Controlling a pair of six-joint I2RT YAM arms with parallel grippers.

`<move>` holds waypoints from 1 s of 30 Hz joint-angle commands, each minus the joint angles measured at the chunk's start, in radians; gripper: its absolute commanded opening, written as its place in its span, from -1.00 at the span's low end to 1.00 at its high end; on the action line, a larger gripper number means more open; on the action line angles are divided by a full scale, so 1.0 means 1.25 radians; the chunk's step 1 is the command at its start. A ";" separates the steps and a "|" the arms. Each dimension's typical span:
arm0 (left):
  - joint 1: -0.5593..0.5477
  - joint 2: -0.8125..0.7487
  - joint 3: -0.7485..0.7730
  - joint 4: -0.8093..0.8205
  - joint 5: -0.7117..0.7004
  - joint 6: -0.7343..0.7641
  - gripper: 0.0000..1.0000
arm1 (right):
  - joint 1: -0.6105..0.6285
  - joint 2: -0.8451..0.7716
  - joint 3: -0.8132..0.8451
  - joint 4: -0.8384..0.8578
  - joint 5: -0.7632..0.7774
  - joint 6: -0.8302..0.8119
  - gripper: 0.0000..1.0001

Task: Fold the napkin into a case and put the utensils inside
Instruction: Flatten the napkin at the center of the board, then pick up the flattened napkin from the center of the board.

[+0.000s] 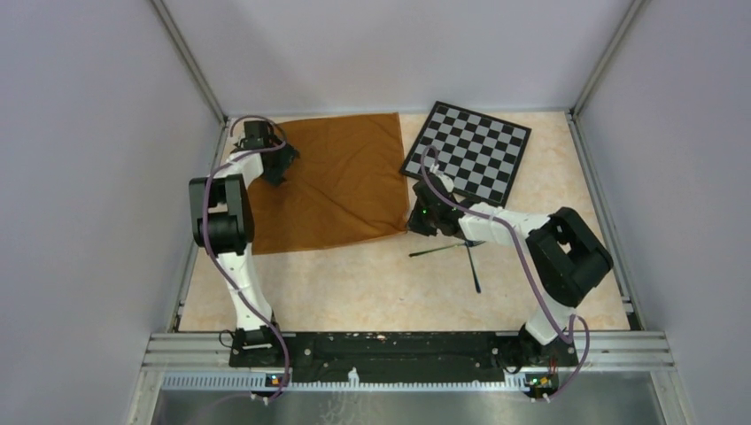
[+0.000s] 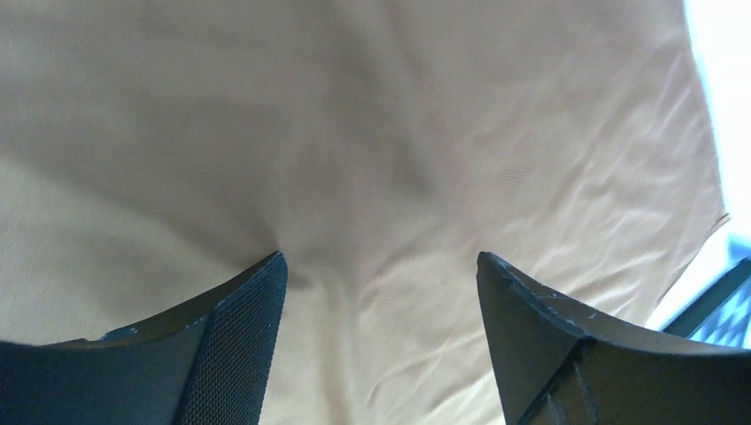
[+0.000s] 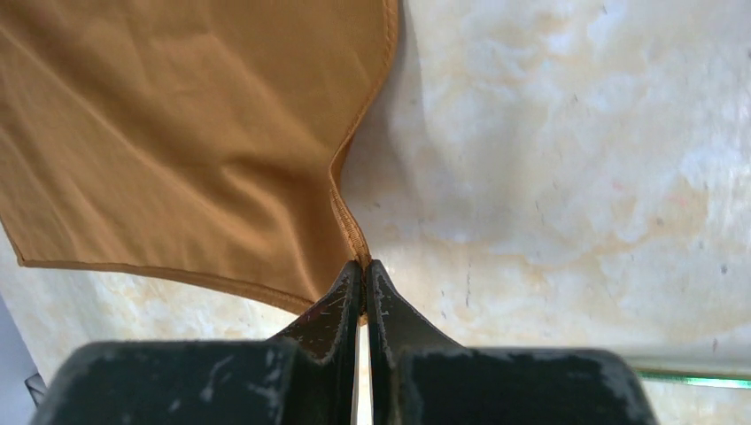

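The rust-brown napkin (image 1: 332, 181) lies spread flat at the back left of the table. My left gripper (image 1: 282, 165) hovers over its left part with jaws open; in the left wrist view (image 2: 381, 258) only cloth (image 2: 372, 133) shows between the fingers. My right gripper (image 1: 416, 220) is shut on the napkin's near right corner; in the right wrist view (image 3: 363, 266) the hemmed corner (image 3: 350, 226) is pinched between the tips. The two dark utensils (image 1: 456, 251) lie crossed on the table just to the near side of the right gripper. No folded case shows.
A black-and-grey checkered board (image 1: 469, 150) lies at the back right, its left corner next to the napkin. Grey walls and metal rails (image 1: 190, 266) bound the table on three sides. The arm bases sit on a rail (image 1: 390, 350) at the near edge.
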 commanded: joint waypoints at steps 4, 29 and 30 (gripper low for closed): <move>0.020 -0.308 -0.176 -0.337 -0.075 0.175 0.74 | -0.028 0.018 0.064 0.062 -0.085 -0.118 -1.00; 0.246 -0.467 -0.509 -0.227 -0.151 0.345 0.05 | -0.041 -0.027 -0.036 0.187 -0.182 -0.142 -1.00; 0.246 -0.464 -0.500 -0.231 -0.158 0.346 0.07 | -0.043 -0.026 -0.037 0.186 -0.182 -0.141 -1.00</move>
